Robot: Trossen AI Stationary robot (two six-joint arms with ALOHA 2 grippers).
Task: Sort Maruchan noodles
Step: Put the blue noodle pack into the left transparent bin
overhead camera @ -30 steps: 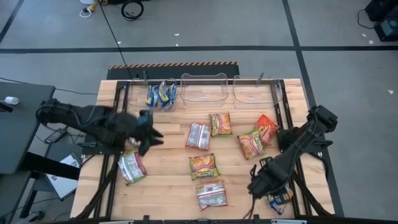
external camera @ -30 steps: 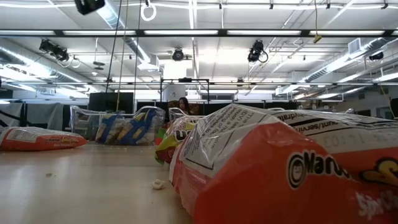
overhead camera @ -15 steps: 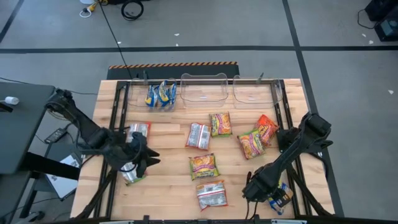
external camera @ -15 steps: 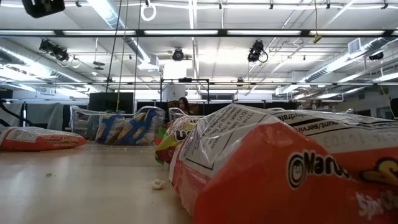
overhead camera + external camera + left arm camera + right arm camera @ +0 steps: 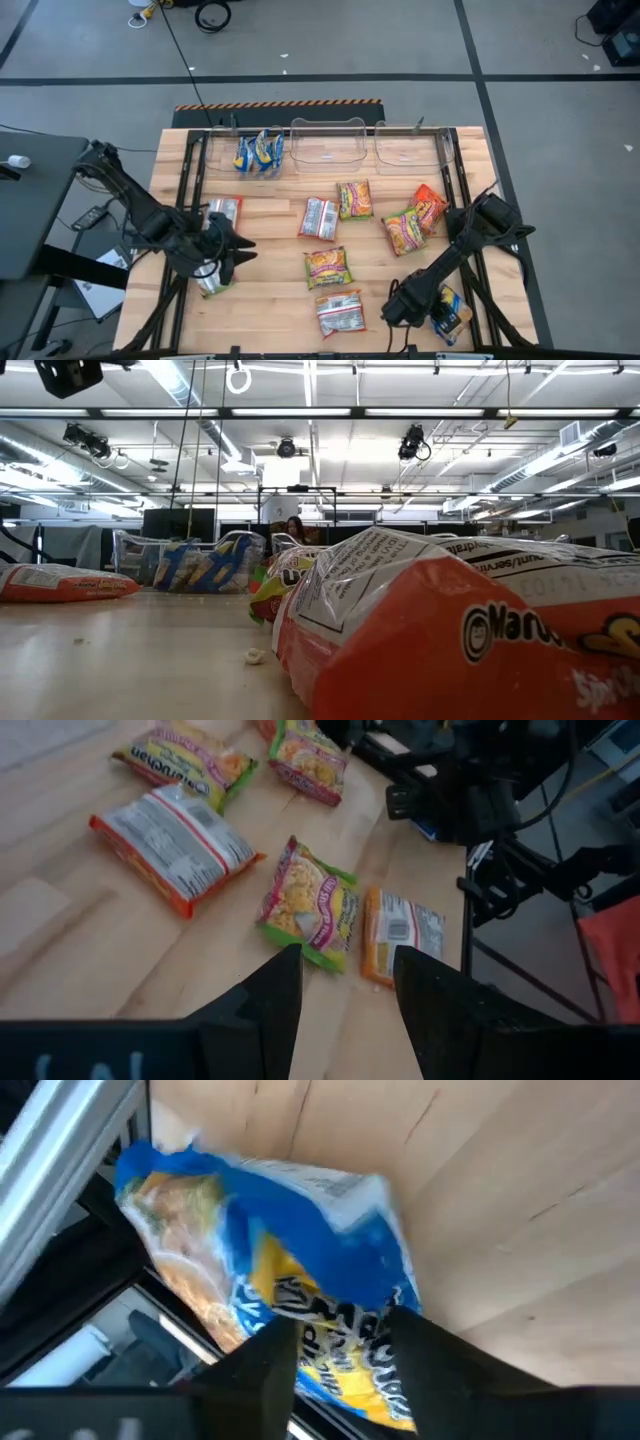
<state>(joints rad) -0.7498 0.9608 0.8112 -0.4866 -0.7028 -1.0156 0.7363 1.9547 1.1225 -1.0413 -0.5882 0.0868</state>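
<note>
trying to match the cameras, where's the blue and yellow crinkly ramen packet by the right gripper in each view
High view: blue-yellow packet at the table's near right corner, beside the right gripper.
Low view: not identifiable.
Left wrist view: not visible.
Right wrist view: fills the centre, just past the fingers.
Shared landmark: the dark metal rail bordering the packet.

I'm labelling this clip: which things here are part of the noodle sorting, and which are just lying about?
Part of the job:
- blue-yellow packet at the right hand
- blue-yellow packets in the left bin
- loose packets, such as the yellow-green one

Lying about:
- white crumb
- cable loop on the floor
</note>
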